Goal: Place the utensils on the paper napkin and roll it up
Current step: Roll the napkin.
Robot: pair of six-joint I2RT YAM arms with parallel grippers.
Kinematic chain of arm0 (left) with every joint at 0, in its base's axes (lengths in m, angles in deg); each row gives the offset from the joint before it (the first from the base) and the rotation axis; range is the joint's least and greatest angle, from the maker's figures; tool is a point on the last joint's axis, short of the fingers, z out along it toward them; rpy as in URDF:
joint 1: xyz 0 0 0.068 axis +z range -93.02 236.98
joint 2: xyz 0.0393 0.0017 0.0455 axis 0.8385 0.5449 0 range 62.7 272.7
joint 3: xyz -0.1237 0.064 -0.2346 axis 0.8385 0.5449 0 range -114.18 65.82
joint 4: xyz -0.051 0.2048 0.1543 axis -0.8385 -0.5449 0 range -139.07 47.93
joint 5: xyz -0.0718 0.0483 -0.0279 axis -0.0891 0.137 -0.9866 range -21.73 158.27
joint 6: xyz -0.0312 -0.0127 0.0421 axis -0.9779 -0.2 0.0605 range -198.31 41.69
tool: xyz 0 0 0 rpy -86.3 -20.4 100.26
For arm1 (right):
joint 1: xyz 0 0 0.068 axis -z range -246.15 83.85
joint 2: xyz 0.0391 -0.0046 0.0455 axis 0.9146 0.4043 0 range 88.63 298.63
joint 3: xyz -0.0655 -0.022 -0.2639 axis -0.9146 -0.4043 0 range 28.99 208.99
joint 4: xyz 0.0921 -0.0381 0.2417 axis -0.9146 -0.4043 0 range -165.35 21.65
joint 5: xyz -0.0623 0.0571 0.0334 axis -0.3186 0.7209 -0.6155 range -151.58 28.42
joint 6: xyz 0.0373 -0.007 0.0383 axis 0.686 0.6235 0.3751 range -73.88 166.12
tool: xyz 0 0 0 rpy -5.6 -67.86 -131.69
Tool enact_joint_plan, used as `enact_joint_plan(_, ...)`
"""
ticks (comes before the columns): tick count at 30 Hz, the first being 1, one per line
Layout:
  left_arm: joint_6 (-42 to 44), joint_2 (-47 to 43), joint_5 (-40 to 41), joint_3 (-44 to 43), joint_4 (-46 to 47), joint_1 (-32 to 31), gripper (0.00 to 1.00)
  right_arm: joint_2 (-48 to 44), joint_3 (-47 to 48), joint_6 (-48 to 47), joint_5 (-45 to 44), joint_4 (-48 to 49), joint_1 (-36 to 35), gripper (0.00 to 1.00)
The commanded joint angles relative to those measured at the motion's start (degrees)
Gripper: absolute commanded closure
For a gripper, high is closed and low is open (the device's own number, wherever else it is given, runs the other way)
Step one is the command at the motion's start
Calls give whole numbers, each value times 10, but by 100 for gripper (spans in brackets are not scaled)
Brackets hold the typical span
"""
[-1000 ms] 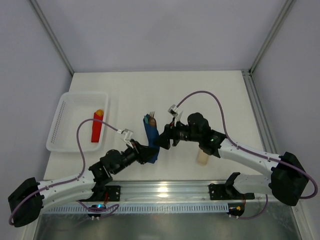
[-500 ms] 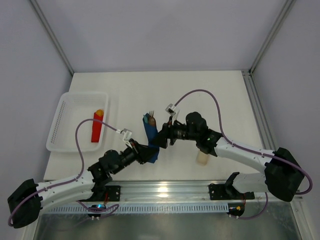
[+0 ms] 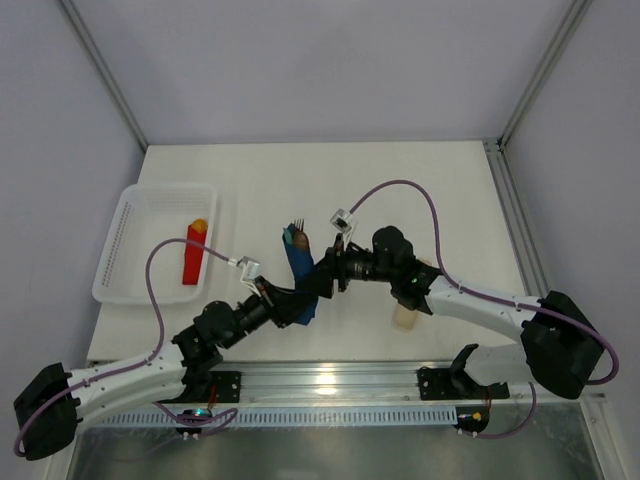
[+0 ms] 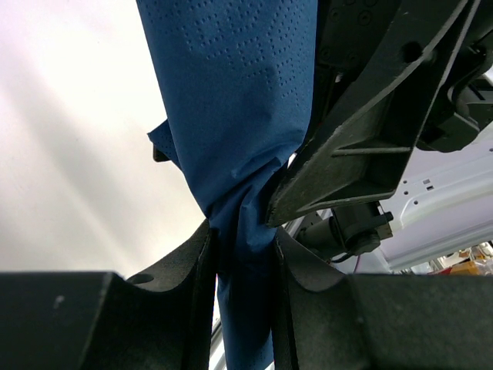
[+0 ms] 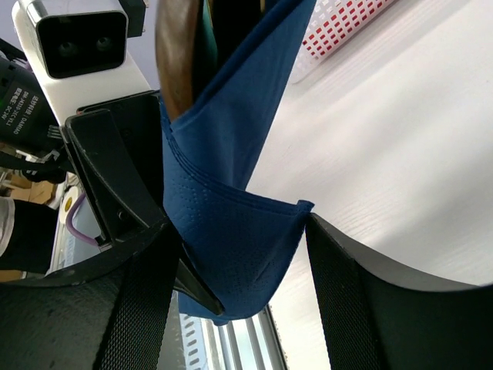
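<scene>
Left gripper point(image 4: 243, 240) clenched on near end of paper napkin point(image 4: 231, 116), pinching it thin. Right gripper point(image 5: 237, 223) straddles napkin, paper touching both fingers; we cannot tell if it presses. Utensils point(image 3: 298, 230) wrapped, glossy brown tips and tines poking out the far end. Bundle sits mid-worktop point(image 3: 420, 190), nearer near edge. We judge rolling mostly done, with loose flap left. Paper is matte navy, dot-embossed, soft.

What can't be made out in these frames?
- Top view: paper napkin hides the utensils except their tips; count unknown.
- Right wrist: right fingers flank the napkin; grip unclear.
- Left wrist: left fingers and frame edge hide the napkin's lower end.
- Top view: right arm covers part of the beige bar.
</scene>
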Motion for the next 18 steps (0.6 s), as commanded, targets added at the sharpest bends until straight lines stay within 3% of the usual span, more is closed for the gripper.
enact_joint_plan(1,-1,-15,-5,-20,42,2,100,5,-4,10,14,67,-2,32)
enact_joint_plan(18,-9,-13,-13,-15,62,2,100,51,-2,72,61,188,-4,46)
